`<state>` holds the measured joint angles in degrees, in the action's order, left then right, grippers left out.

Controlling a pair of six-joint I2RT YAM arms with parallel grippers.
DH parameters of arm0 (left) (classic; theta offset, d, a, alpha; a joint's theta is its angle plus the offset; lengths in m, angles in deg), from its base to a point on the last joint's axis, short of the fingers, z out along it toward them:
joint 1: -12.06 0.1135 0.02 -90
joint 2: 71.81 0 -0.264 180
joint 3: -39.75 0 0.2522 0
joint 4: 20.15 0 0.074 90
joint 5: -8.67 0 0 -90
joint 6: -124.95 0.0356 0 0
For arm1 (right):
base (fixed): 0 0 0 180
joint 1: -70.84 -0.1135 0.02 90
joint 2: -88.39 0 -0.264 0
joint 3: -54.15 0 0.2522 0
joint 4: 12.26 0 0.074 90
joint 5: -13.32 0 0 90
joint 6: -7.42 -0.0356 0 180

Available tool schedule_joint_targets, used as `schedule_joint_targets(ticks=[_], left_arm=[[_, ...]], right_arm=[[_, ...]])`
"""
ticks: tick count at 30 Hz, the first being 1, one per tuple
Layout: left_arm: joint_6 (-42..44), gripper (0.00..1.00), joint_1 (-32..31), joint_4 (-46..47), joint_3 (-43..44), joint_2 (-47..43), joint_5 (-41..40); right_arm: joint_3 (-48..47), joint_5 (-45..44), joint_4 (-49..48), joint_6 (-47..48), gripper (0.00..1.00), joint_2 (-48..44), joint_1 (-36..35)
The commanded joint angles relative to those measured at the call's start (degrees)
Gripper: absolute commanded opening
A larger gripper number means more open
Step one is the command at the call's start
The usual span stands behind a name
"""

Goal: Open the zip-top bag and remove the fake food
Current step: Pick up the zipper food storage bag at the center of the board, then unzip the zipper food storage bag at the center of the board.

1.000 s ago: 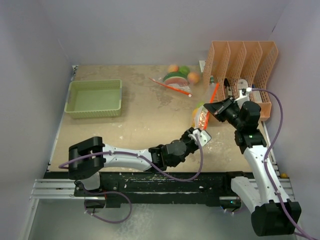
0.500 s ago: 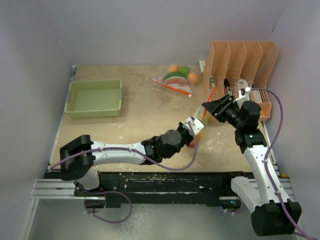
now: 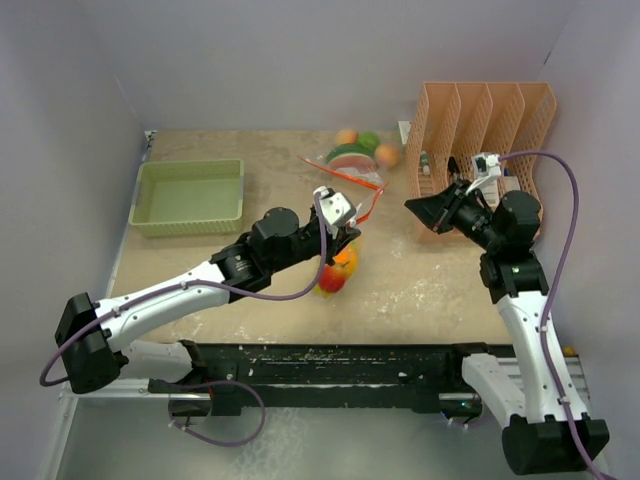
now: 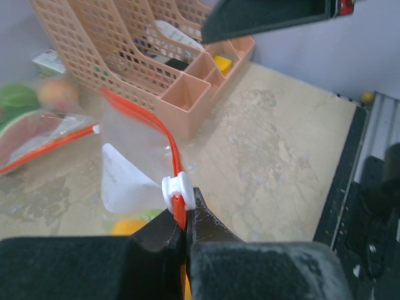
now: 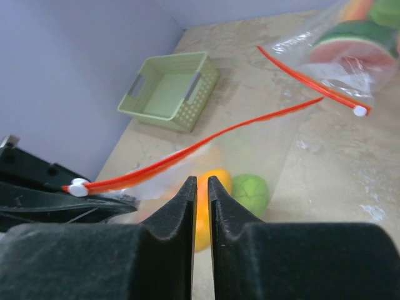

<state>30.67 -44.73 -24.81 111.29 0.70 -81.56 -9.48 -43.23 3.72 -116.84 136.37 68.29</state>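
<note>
My left gripper [image 3: 343, 237] [image 4: 186, 209] is shut on the orange zip strip of a clear zip-top bag [image 3: 340, 262], just below its white slider [image 4: 177, 187]. The bag hangs from it over the middle of the table with fake food [image 3: 334, 273] inside: an orange piece [image 5: 223, 181], a green piece [image 5: 253, 194] and a red piece [image 4: 128, 226]. The strip [image 5: 206, 145] runs free toward the right. My right gripper [image 3: 412, 205] [image 5: 201, 181] is shut and empty, apart from the bag, to its right.
A second zip bag of toy food [image 3: 355, 155] [image 5: 350, 50] lies at the back middle. A green tray [image 3: 190, 197] [image 5: 169, 90] sits at the left. An orange mesh file organizer [image 3: 490, 125] [image 4: 125, 50] stands at the back right, close behind my right gripper.
My left gripper has swung left and away from the right arm, carrying the bag by its zip strip. The bag has left my right gripper, which has drawn back a little.
</note>
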Motion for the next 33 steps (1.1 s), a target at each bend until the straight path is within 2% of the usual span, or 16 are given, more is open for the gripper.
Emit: schedule_joint_targets(ticks=[1,3,5,8,10,18,23,26,29,33], left_arm=[[1.5,0.00,1.4,-5.0,3.6,-3.2,12.3],[2.0,0.00,2.1,-6.5,3.8,-3.3,15.2],[2.4,0.00,3.2,-8.4,4.5,-2.9,18.5],[2.9,0.00,4.8,-10.5,5.3,-1.9,23.4],[3.2,0.00,6.1,-10.8,5.6,-1.3,26.0],[4.7,0.00,13.5,-11.9,8.0,1.6,36.0],[4.9,0.00,16.2,-12.2,8.7,2.3,39.8],[4.9,0.00,16.8,-12.1,8.9,2.5,41.0],[5.0,0.00,17.2,-12.3,9.1,2.8,41.7],[5.0,0.00,17.7,-12.5,9.3,3.0,42.7]], right_arm=[[-5.1,12.3,-4.5,7.1,0.11,0.2,-0.2],[-6.1,13.9,-5.8,7.6,0.12,0.7,-1.2],[-6.4,15.4,-7.4,7.6,0.22,1.3,-2.6],[-7.3,16.2,-8.4,9.7,0.41,2.4,-5.9],[-8.3,15.5,-8.1,11.7,0.46,4.0,-8.9],[-9.7,21.7,-15.1,14.0,0.40,10.9,-14.8],[-11.8,27.2,-16.4,15.5,0.56,15.9,-16.7],[-13.0,27.6,-16.7,16.6,0.58,18.5,-18.9],[-13.9,26.6,-16.5,17.5,0.57,20.5,-20.6],[-14.8,25.7,-15.9,18.6,0.49,22.3,-22.2]])
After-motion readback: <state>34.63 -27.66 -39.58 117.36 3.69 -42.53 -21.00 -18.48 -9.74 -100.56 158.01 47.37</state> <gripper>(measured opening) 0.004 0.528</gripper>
